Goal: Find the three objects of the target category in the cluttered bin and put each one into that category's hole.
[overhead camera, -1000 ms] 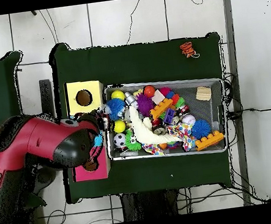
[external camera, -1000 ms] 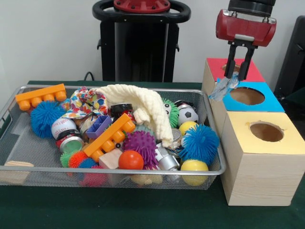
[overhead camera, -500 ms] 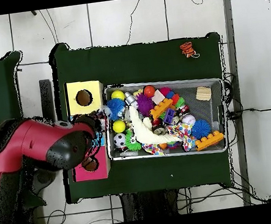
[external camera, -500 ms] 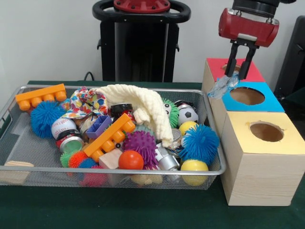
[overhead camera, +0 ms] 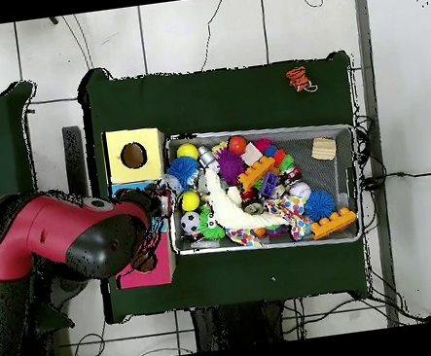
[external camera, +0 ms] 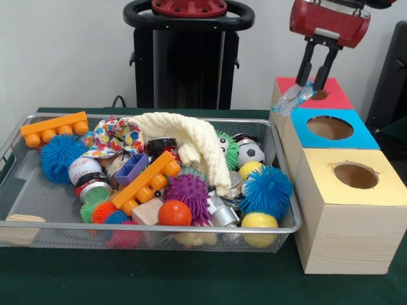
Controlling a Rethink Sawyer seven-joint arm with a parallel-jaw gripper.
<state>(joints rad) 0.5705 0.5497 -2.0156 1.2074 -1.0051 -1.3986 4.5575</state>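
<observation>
The gripper (external camera: 315, 81) hangs over the blue box. Its two black fingers (external camera: 328, 67) are nearly closed and pinch a crumpled piece of clear bluish plastic (external camera: 293, 99). The plastic looks thin and shiny and hangs at the left edge of the blue box, beside the wire bin (external camera: 19, 190).

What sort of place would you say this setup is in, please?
Probably a robotics lab: a wire bin of mixed toys and a row of wooden boxes with holes sit on a green-covered table, and cables trail over the tiled floor.
</observation>
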